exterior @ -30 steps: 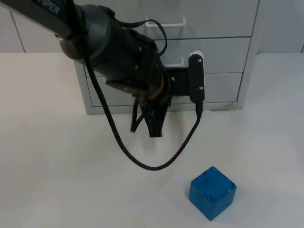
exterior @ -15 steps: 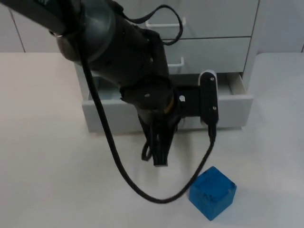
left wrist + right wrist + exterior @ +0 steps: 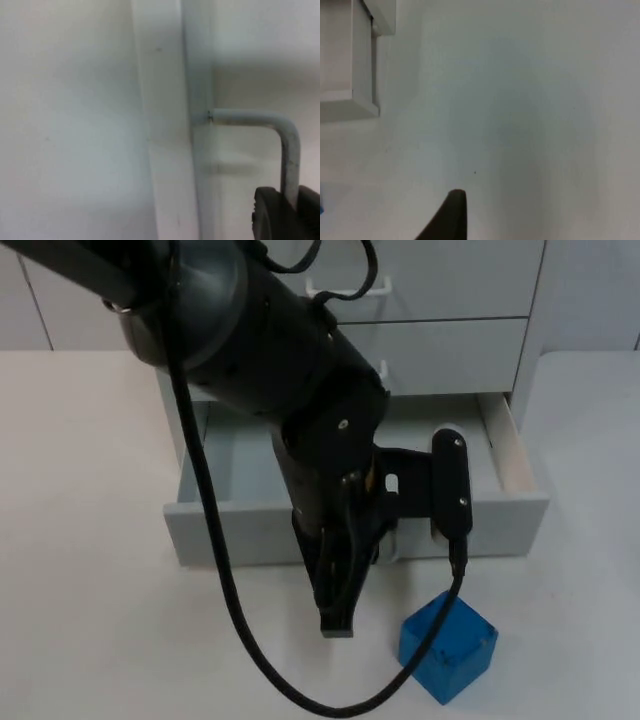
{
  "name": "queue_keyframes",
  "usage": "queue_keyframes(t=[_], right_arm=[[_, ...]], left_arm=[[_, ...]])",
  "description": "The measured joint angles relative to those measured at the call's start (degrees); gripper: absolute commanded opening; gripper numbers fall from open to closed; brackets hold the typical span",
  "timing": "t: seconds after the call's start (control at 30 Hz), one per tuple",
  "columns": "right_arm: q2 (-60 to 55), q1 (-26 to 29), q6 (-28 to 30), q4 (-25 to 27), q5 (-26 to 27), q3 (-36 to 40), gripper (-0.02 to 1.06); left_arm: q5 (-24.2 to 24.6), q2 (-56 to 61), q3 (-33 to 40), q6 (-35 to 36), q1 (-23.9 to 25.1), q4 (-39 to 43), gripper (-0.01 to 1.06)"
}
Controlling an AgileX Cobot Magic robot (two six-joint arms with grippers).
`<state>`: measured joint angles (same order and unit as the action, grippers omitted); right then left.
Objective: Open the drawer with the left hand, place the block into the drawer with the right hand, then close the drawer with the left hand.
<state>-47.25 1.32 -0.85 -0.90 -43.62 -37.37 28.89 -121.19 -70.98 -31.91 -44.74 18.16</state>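
Observation:
The grey cabinet's bottom drawer (image 3: 230,530) stands pulled out towards the front of the table, its inside bare. My left gripper (image 3: 337,615) reaches down over the drawer front, shut on the drawer's white handle (image 3: 287,145), which runs into the black fingertip (image 3: 280,217). A blue block (image 3: 447,645) sits on the white table just right of that gripper, in front of the drawer and apart from it. My right gripper (image 3: 451,215) waits over bare table beside a corner of the drawer (image 3: 350,100).
The grey cabinet (image 3: 450,340) rises behind the open drawer with two upper drawers shut, each with a white handle (image 3: 345,288). White table spreads to the left and right of the cabinet and in front of the drawer.
My left gripper has drawn the bottom drawer from shut to well open, moving towards the table's front. The blue block has not moved.

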Motion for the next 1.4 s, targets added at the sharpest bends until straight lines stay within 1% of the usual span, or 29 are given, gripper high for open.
queue_keyframes(t=[0.27,0.3,0.33,0.37,0.43,0.47,0.57,0.6,0.63,0.67,0.7,0.8,1.03,1.07,1.1,1.23,1.3,1.4], right_arm=[[0.0,0.0,0.0,0.0,0.0,0.0,1.05],[0.0,0.0,0.0,0.0,0.0,0.0,1.05],[0.0,0.0,0.0,0.0,0.0,0.0,1.05],[0.0,0.0,0.0,0.0,0.0,0.0,1.05],[0.0,0.0,0.0,0.0,0.0,0.0,1.05],[0.0,0.0,0.0,0.0,0.0,0.0,1.05],[0.0,0.0,0.0,0.1,0.0,0.0,1.05],[0.0,0.0,0.0,0.1,0.0,0.0,1.05],[0.0,0.0,0.0,0.1,0.0,0.0,1.05],[0.0,0.0,0.0,0.1,0.0,0.0,1.05],[0.0,0.0,0.0,0.1,0.0,0.0,1.05],[0.0,0.0,0.0,0.1,0.0,0.0,1.05],[0.0,0.0,0.0,0.1,0.0,0.0,1.05],[0.0,0.0,0.0,0.1,0.0,0.0,1.05],[0.0,0.0,0.0,0.1,0.0,0.0,1.05],[0.0,0.0,0.0,0.1,0.0,0.0,1.05],[0.0,0.0,0.0,0.1,0.0,0.0,1.05],[0.0,0.0,0.0,0.1,0.0,0.0,1.05]], left_arm=[[0.2,0.0,0.0,-1.1,-0.1,-0.3,0.0],[0.2,0.0,0.0,-1.2,-0.1,-0.3,0.0],[0.2,0.0,0.0,-1.2,-0.1,-0.4,0.03],[0.2,0.0,0.0,-1.3,-0.1,-0.4,0.07],[0.2,0.0,0.0,-1.7,-0.1,-0.4,0.25],[0.3,0.0,0.0,-2.2,-0.1,-0.4,0.25],[1.8,0.0,0.2,-2.9,-0.5,-0.9,0.54],[1.8,0.0,0.2,-2.9,-0.5,-0.9,0.59],[2.1,0.0,0.2,-2.9,-0.5,-1.2,0.59],[2.5,0.1,0.2,-3.0,-0.5,-1.5,0.64],[2.9,0.4,0.2,-3.0,-0.5,-1.8,0.66],[3.6,1.2,0.3,-3.0,-0.5,-2.2,0.67],[7.4,6.2,0.4,-3.1,-0.5,-4.1,0.67],[9.0,7.3,0.4,-3.1,-0.5,-5.5,0.67],[9.0,7.3,0.4,-3.1,-0.5,-5.5,0.67],[13.0,9.9,0.4,-3.1,-0.5,-10.5,0.67],[13.9,10.5,0.4,-3.1,-0.5,-11.9,0.67],[18.1,12.5,0.4,-3.2,-0.5,-16.1,0.67]])
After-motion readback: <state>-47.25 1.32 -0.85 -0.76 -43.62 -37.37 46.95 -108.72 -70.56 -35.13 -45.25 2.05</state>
